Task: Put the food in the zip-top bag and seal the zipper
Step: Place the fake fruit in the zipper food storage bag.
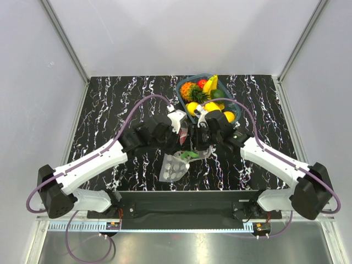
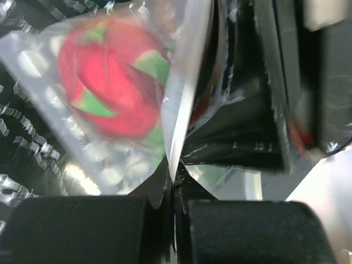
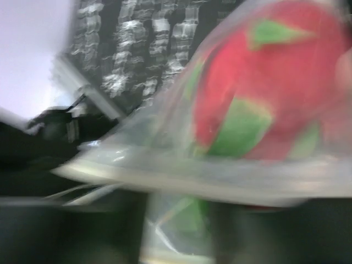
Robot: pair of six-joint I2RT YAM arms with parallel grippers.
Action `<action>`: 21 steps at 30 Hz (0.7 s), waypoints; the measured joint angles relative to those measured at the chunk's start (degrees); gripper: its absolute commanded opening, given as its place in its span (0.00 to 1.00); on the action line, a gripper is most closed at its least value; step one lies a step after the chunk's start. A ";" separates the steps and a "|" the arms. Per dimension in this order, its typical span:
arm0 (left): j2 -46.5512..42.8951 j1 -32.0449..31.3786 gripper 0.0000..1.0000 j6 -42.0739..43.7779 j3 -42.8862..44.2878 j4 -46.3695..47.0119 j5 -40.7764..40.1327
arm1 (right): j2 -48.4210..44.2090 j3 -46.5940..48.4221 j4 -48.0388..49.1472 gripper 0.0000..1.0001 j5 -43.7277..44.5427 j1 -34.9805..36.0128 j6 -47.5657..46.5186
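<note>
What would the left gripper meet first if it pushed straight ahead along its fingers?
The zip-top bag: the left gripper is shut on its edge, so film lies directly ahead. Beyond, the dragon fruit sits left of that line and the right gripper right of it; depth is unclear.

Overhead view bright, even, sharp. Right wrist view heavily motion-blurred; left wrist soft, glare streak on zip-top bag (image 2: 118,159).

Dragon fruit (image 2: 107,82), pink-red with green scales, sits inside the zip-top bag (image 1: 173,168), a clear white-dotted pouch whose edge is pinched between the fingers of my left gripper (image 2: 176,206). The zipper (image 3: 209,179) shows as a whitish strip crossing just ahead of my right gripper (image 1: 199,144); blur hides whether it is sealed. Yellow fruits (image 1: 212,106) lie just beyond that gripper, outside the bag.
</note>
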 measured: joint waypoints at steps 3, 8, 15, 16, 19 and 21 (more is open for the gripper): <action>-0.50 0.42 0.00 -0.98 0.46 -2.01 -0.52 | 2.64 1.20 -2.32 0.77 5.60 1.25 -1.57; -0.52 1.03 0.00 -1.60 0.59 -2.84 -0.55 | 1.88 1.53 -4.09 0.77 10.49 2.78 -2.67; -0.55 3.02 0.00 -2.21 0.35 -2.64 -1.42 | -6.73 4.52 -8.41 0.61 13.18 3.82 -3.21; -0.55 3.15 0.00 -2.21 0.35 -2.64 -1.60 | -7.91 5.01 -8.92 0.60 13.49 3.93 -3.21; -0.55 3.32 0.00 -2.21 0.35 -2.64 -2.12 | -11.52 6.14 -11.54 0.60 15.98 4.04 -2.80; -0.55 3.43 0.00 -2.23 0.35 -2.64 -2.45 | -12.72 6.34 -14.05 0.61 18.10 4.07 -1.97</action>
